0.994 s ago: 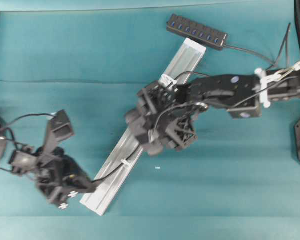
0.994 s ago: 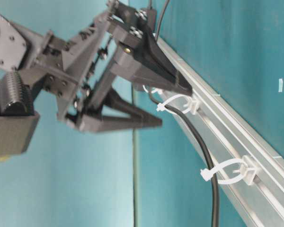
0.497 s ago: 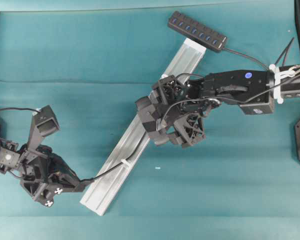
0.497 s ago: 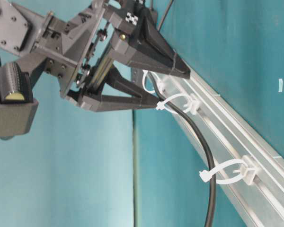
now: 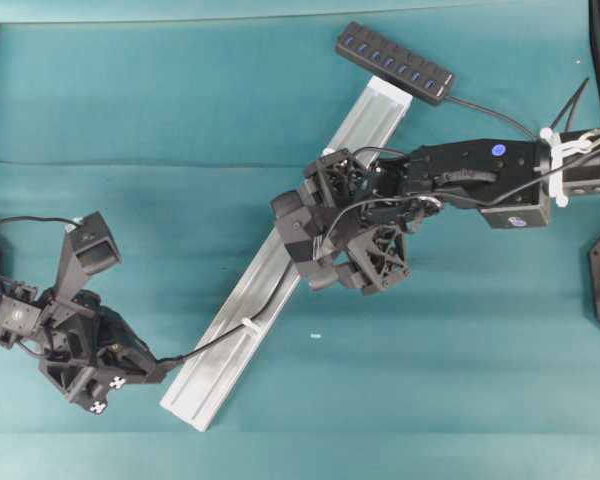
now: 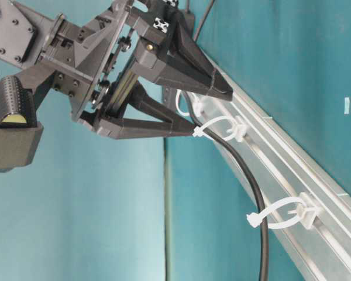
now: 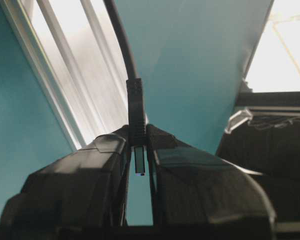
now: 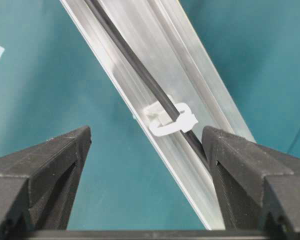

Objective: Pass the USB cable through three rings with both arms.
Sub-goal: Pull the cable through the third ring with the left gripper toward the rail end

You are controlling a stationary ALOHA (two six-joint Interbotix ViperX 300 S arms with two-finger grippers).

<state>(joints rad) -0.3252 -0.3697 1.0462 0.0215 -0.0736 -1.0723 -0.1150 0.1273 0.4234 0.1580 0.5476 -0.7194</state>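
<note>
The left gripper (image 5: 145,368), a black skeletal two-finger unit at the near left of the teal table (image 5: 180,100), was clenched on the USB cable (image 6: 254,193), a long thin black cord. In the left wrist view the ribbed plug body (image 7: 136,112) stood pinched between the two fingers, its metal tip pointing back into the hand. Gripping at the plug gave that arm control of the cable's free end, so it could draw cord clear of the long silver aluminium rail (image 5: 280,270) past its near end.

From the plug the cable ran up onto the rail and through the nearest of the three rings (image 5: 251,326), small white plastic loop clips fixed along the rail. The table-level view showed the cord inside two clips, with a third loop partly hidden behind the finger, where the cord appeared to run on.

Further along, the right gripper (image 5: 330,268) hovered over the middle of the rail with its fingers (image 8: 37,165) released and spread wide. They straddled the rail and one clip (image 8: 170,120), touching neither, probably placed to guide or re-grip the cord.

At the far end, the black multi-port hub bar with blue sockets (image 5: 394,62) lay just beyond the rail, anchoring the cable.
</note>
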